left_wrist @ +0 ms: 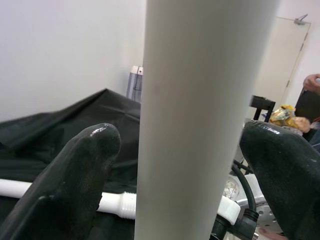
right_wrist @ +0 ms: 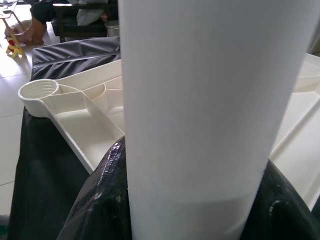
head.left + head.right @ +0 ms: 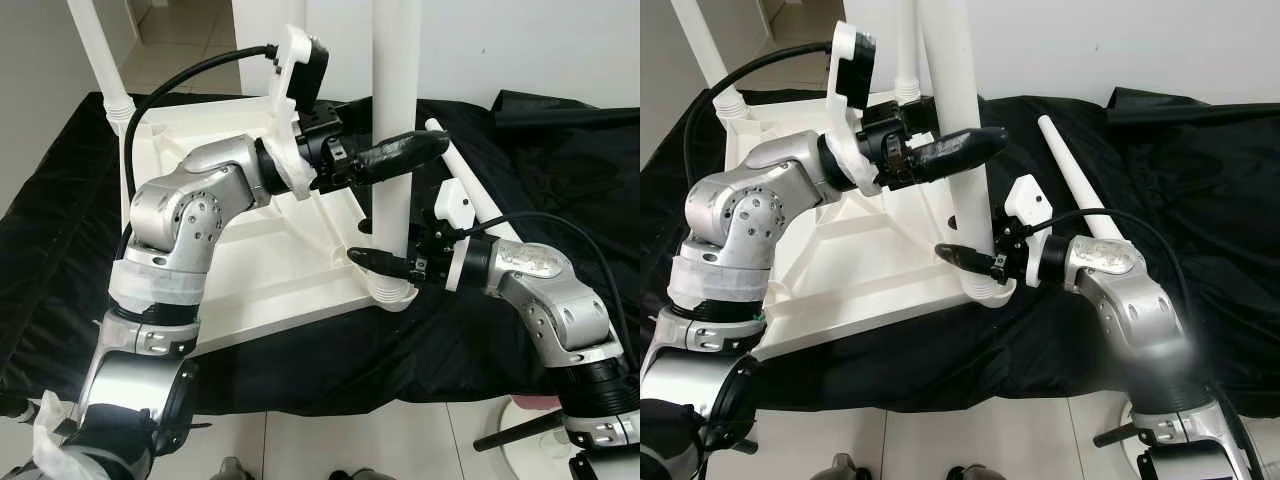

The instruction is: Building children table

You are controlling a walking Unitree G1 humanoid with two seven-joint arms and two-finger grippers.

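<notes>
- White plastic table leg (image 3: pixel 395 120) stands upright in a corner socket (image 3: pixel 392 290) of the upside-down tabletop (image 3: pixel 260 270), seemingly mid-screwing.
- Left pincer (image 3: pixel 385 160) straddles the leg higher up, fingers not visibly pressing it; likely steadying.
- Right pincer (image 3: pixel 965 258) clenches the leg just above the socket.
- A spare leg (image 3: pixel 1075 180) waits on the black cloth (image 3: pixel 560 170) beside.

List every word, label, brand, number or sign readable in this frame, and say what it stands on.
None can be read: no print shows on the white table top, the upright table leg, the loose leg or the black cloth.
Yellow packaging in the left wrist view: any print there is too small and blurred to read.
</notes>
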